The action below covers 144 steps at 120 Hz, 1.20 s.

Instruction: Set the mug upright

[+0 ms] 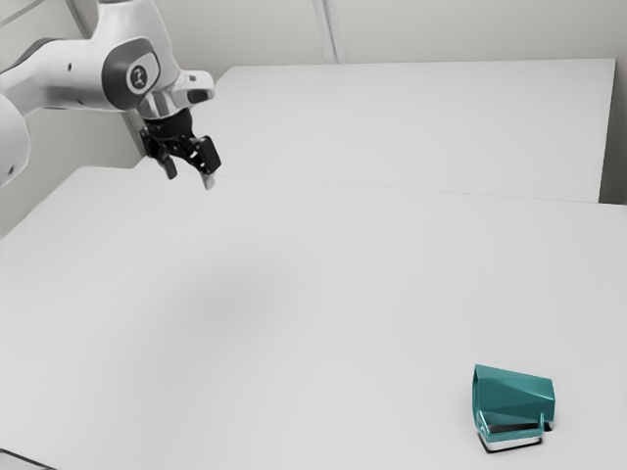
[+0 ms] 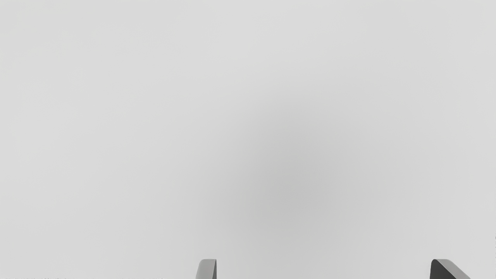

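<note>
High at the exterior view's upper left, the black gripper (image 1: 190, 178) hangs above the table, far from the mug. In the wrist view the gripper (image 2: 323, 267) is open, its two fingertips wide apart with nothing between them. A teal mug (image 1: 514, 396) lies on its side near the exterior view's lower right corner. Its rim end faces the exterior view's left, and its handle lies on the side nearest that camera. The inside of the mug is hidden.
The white table (image 1: 323, 294) stretches between the gripper and the mug, with a soft shadow below the arm. Behind it stands another white surface (image 1: 421, 127), in front of pale walls. A dark thin edge crosses the exterior view's lower left corner.
</note>
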{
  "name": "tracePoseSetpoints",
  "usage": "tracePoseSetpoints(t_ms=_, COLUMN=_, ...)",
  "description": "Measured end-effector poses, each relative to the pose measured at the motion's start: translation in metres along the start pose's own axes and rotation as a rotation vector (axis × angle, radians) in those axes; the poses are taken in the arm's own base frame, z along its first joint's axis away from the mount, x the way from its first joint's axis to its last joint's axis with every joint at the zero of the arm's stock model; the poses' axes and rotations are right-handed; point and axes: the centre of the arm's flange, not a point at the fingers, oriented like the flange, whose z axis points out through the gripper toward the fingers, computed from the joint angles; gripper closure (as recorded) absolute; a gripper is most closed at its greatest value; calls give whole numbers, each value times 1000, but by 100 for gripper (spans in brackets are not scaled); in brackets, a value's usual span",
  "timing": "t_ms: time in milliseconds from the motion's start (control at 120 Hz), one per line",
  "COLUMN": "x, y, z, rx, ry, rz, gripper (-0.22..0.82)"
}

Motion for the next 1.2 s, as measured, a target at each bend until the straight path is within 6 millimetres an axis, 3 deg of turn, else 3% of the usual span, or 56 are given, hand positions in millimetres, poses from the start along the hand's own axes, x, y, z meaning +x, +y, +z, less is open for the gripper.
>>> tracePoseSetpoints(t_ms=125, x=-11, y=-1, z=-13, rx=-7, ry=27, rz=-14, gripper=0)
tracePoseSetpoints(t_ms=175, x=-21, y=10, z=-21, rx=-18, ry=42, rz=-4, gripper=0)
tracePoseSetpoints(t_ms=242, x=-36, y=32, z=-19, rx=-77, ry=42, rz=5, gripper=0)
tracePoseSetpoints(t_ms=400, x=-54, y=107, z=11, rx=-232, ry=15, rz=48, gripper=0)
tracePoseSetpoints(t_ms=483, x=-59, y=137, z=34, rx=-295, ry=-10, rz=40, gripper=0)
tracePoseSetpoints(t_ms=667, x=-63, y=185, z=65, rx=-422, ry=-41, rz=-15, gripper=0)
tracePoseSetpoints(t_ms=1200, x=-89, y=289, z=131, rx=-599, ry=-178, rz=-111, gripper=0)
